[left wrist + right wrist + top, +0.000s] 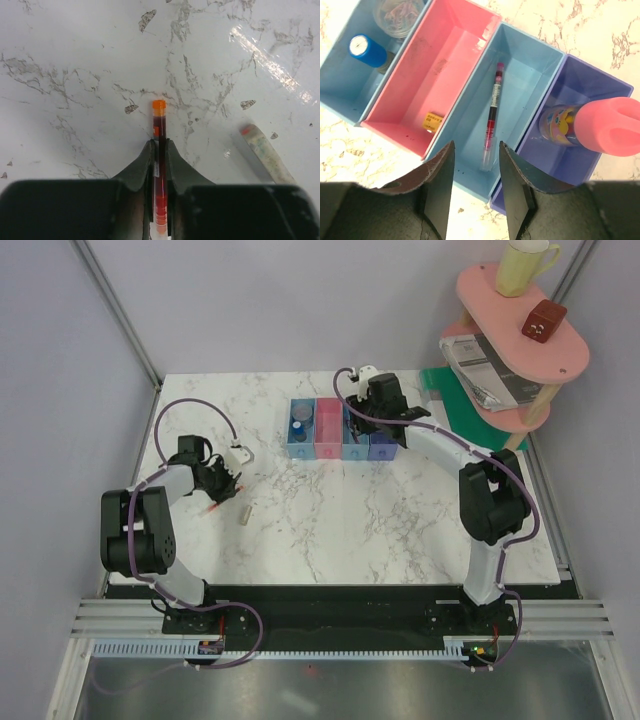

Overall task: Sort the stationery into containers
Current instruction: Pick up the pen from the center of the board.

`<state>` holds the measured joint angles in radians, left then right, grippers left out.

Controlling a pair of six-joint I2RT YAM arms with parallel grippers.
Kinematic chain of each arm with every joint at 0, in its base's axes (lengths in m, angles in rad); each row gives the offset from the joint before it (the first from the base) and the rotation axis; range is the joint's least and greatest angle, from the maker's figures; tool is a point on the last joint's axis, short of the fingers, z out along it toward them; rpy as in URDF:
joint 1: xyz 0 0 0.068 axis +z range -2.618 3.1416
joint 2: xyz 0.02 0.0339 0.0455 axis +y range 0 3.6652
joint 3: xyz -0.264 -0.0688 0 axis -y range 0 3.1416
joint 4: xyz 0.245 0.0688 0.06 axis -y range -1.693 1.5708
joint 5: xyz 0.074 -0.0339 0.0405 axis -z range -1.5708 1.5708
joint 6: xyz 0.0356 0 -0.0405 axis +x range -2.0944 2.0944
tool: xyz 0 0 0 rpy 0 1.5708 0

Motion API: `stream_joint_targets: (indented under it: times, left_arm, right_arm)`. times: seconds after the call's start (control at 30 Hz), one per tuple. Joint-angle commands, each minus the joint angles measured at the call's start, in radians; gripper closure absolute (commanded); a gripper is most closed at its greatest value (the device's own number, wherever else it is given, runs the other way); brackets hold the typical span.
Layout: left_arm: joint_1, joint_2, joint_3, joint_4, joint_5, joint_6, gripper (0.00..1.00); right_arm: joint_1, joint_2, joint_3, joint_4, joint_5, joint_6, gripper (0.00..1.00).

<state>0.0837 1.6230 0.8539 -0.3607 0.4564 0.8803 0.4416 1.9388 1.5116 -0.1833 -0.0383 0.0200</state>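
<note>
My left gripper is shut on a thin red pen with an orange tip, low over the marble table at the left. A short grey-brown stick lies just right of it. My right gripper is open and empty above the light blue bin, where a dark red pen lies. The blue bin holds a blue cylinder. The pink-red bin holds a small yellow tag. The purple-blue bin holds a tube with a pink cap.
The four bins stand in a row at the table's back middle. A pink two-tier shelf at the back right carries a yellow mug, a brown block and a folded newspaper. A green mat lies beneath it.
</note>
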Motion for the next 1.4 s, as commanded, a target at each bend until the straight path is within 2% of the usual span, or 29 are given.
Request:
stream_joint_targets:
  times: [0.0,0.07,0.3,0.53,0.6,0.67,0.8,0.97,1.03,1.13,1.17,1.2,1.3,1.37]
  left_arm:
    - [0.007,0.026,-0.006,0.006,-0.03,0.022,0.94]
    - [0.007,0.023,-0.01,-0.001,-0.027,0.02,0.98]
    - [0.005,-0.049,0.043,-0.108,0.011,-0.02,0.98]
    - [0.001,-0.173,0.299,-0.234,0.195,-0.235,0.98]
    - [-0.004,-0.173,0.385,-0.239,0.258,-0.291,0.98]
    - [-0.013,-0.157,0.444,-0.239,0.303,-0.378,0.98]
    - [-0.059,-0.1,0.598,-0.213,0.399,-0.562,0.98]
    - [-0.145,-0.025,0.683,-0.045,0.432,-0.751,0.98]
    - [-0.173,0.011,0.712,0.031,0.482,-0.872,0.98]
    - [-0.202,0.049,0.721,0.224,0.539,-1.108,0.98]
    - [-0.217,0.057,0.718,0.333,0.551,-1.168,0.98]
    - [-0.225,0.069,0.717,0.368,0.551,-1.266,0.98]
    - [-0.26,0.083,0.712,0.521,0.551,-1.409,0.98]
    - [-0.289,0.083,0.709,0.563,0.556,-1.448,0.98]
  right_arm:
    - [0.046,-0.066,-0.007,-0.008,-0.032,-0.051,0.52]
    - [0.057,-0.073,-0.017,-0.013,-0.031,-0.063,0.52]
    - [0.069,-0.122,-0.033,-0.028,-0.034,-0.078,0.52]
    - [0.069,-0.192,-0.079,-0.051,-0.07,-0.1,0.49]
    - [0.066,-0.216,-0.093,-0.059,-0.092,-0.106,0.47]
    - [0.066,-0.231,-0.105,-0.067,-0.144,-0.106,0.4]
    - [0.049,-0.273,-0.108,-0.082,-0.276,-0.107,0.35]
    - [-0.016,-0.304,-0.087,-0.076,-0.512,-0.069,0.32]
    - [-0.026,-0.31,-0.071,-0.067,-0.564,-0.068,0.32]
    - [-0.034,-0.311,-0.033,-0.067,-0.662,-0.075,0.3]
    - [-0.034,-0.311,-0.024,-0.065,-0.711,-0.074,0.3]
    - [-0.032,-0.31,-0.013,-0.065,-0.727,-0.069,0.3]
    - [-0.032,-0.307,0.022,-0.062,-0.782,-0.057,0.29]
    - [-0.032,-0.302,0.044,-0.059,-0.804,-0.04,0.29]
